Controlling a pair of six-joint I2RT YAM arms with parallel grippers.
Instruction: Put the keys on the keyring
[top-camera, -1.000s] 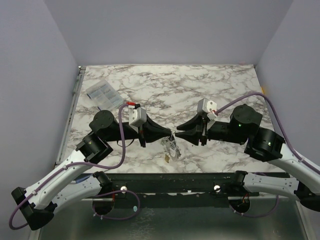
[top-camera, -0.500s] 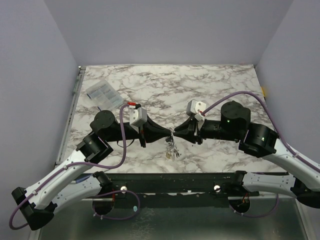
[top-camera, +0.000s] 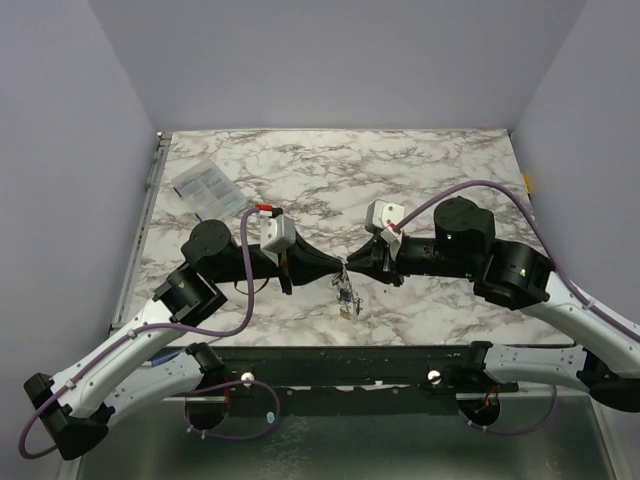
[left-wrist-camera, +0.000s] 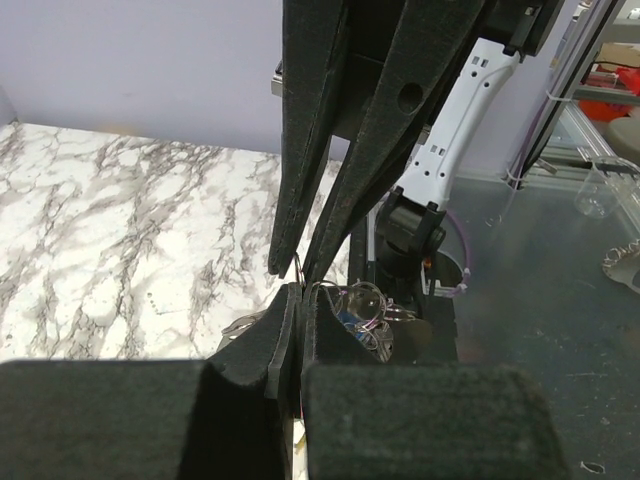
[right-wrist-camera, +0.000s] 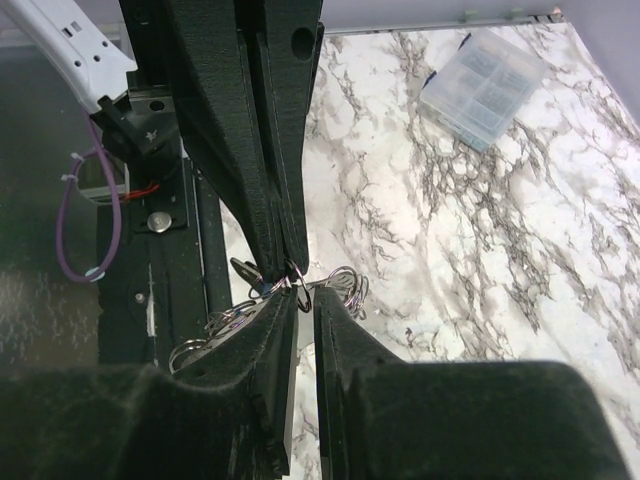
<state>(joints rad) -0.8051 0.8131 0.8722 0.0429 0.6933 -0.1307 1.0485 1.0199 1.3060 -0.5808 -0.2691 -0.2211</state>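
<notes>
A robotics lab test cell: plain lilac walls (top-camera: 330, 60) enclose a marble-patterned table (top-camera: 450, 170) on a metal frame (top-camera: 350, 365).

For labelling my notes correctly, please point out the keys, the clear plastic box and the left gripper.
keys (top-camera: 346, 298): top view, middle of the hanging bunch.
clear plastic box (right-wrist-camera: 483, 85): right wrist view, middle of its lid.
left gripper (top-camera: 338, 268): top view, between its fingertips.

The top view looks down across the whole desk (top-camera: 430, 170) from behind. Wrist views ride close behind left tool (left-wrist-camera: 300, 295) and right tool (right-wrist-camera: 306, 300), facing each other; all share the keyring (top-camera: 343, 270).
</notes>
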